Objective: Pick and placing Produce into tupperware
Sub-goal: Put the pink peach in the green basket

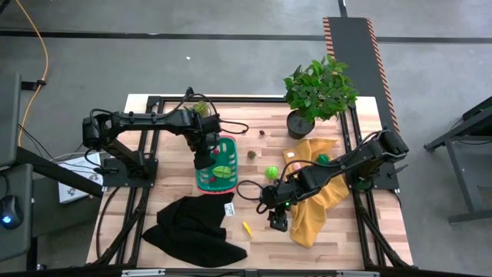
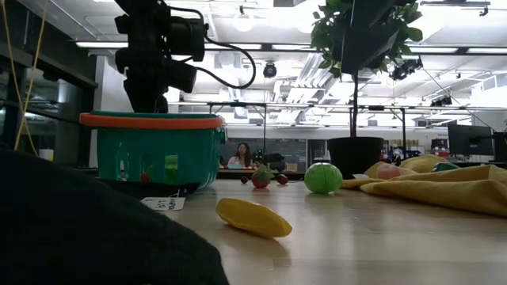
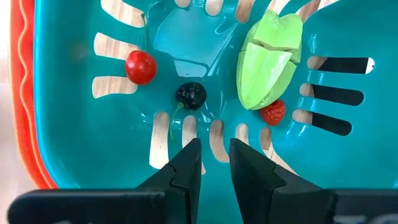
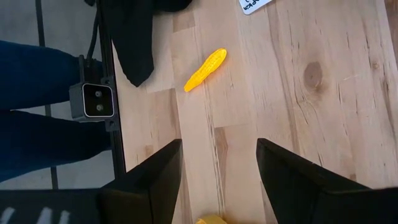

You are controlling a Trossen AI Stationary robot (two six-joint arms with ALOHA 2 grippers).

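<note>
The teal basket [image 1: 217, 165] with its red-pink rim [image 2: 150, 120] stands on the table. On its slotted bottom [image 3: 348, 155] lie a red tomato [image 3: 140, 66], a dark berry [image 3: 191, 95], a green piece [image 3: 267, 62] and a red berry [image 3: 272, 112]. My left gripper [image 3: 214, 152] points down into the basket just short of the dark berry, with a narrow gap between its fingers and nothing held. My right gripper [image 4: 217, 158] hovers half open over the bare table near the yellow corn [image 4: 205, 70] [image 1: 247, 228]. A green ball [image 1: 271, 172] lies on the wood.
A black cloth [image 1: 192, 231] covers the near left of the table and a yellow cloth [image 1: 319, 200] lies under the right arm, with a pink piece [image 1: 294, 165] and a green piece [image 1: 324, 159] on it. A potted plant [image 1: 315, 92] stands at the far right. A small red-green piece [image 2: 261, 176] lies to the right of the basket.
</note>
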